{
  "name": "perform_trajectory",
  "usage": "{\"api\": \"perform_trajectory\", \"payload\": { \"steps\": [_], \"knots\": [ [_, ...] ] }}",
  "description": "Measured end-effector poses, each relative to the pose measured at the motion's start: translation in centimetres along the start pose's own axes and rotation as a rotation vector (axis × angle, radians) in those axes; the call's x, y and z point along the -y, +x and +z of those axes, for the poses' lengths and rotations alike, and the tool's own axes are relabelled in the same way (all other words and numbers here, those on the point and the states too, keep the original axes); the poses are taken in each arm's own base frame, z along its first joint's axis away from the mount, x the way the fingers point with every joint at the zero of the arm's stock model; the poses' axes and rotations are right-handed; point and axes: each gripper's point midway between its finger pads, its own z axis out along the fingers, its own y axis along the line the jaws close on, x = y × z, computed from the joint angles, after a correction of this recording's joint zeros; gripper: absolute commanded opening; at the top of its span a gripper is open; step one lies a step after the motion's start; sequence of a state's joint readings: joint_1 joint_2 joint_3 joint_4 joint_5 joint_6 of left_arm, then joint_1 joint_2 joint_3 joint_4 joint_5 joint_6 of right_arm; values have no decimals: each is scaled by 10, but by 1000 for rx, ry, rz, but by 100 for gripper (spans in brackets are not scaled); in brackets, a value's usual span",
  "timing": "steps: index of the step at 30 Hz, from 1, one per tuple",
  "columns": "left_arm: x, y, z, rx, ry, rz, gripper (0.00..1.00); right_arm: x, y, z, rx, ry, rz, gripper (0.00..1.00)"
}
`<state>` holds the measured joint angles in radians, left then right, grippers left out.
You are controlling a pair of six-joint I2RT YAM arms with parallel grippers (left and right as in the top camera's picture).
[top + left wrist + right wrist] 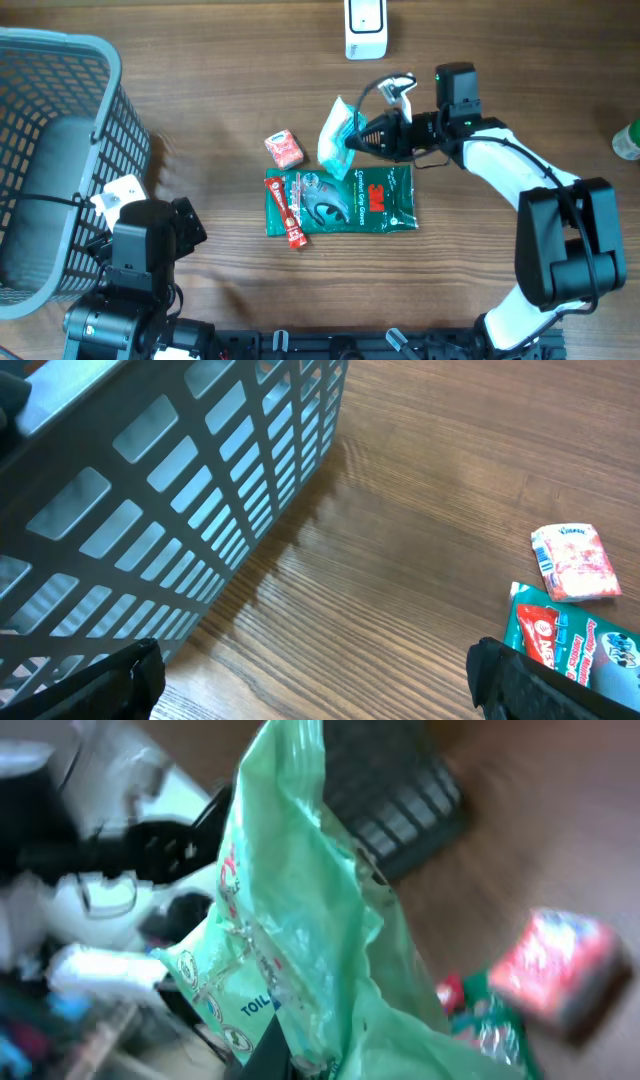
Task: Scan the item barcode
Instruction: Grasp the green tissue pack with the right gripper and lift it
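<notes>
Right fingers (372,137) pinched shut on the pale green packet (337,135) — packet sits over the middle of the top edge of the green glove pack (345,200). Left fingers (535,680) spread wide, empty, beside the grey basket (60,120) — white scanner (365,30) well apart at the desk's (480,60) far edge.

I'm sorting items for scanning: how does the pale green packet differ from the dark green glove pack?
The pale green packet is smaller and crumpled, pinched in the right gripper; the dark green glove pack is larger, lying flat on the table, ungripped. Both are green plastic packaging.
</notes>
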<state>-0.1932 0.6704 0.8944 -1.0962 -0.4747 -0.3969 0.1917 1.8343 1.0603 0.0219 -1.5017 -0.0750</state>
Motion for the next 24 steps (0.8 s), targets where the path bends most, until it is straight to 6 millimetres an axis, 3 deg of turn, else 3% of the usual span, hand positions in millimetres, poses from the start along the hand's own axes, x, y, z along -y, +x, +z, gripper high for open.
{"api": "perform_trajectory", "payload": {
  "steps": [4,6,7,8,10,14,19,24],
  "knots": [
    [0,0,0,1,0,-1,100,-24,-29,17,2,-98,-472,5],
    [0,0,0,1,1,-1,100,-58,-56,30,16,-144,-848,5],
    [0,0,0,0,1,-1,100,-73,-63,33,23,-159,-954,4],
    [0,-1,0,2,1,-1,100,-104,-71,38,41,-186,-1149,5],
    [0,-1,-1,2,1,-1,100,-124,-79,43,44,-204,-1102,5],
    [0,-1,-1,2,1,-1,100,-128,-86,43,71,-187,-1096,4],
    [0,-1,0,2,1,-1,100,-135,-97,43,101,-178,-1265,4],
    [0,-1,0,2,1,-1,100,-160,-120,43,86,-218,-1544,4]
  ]
}}
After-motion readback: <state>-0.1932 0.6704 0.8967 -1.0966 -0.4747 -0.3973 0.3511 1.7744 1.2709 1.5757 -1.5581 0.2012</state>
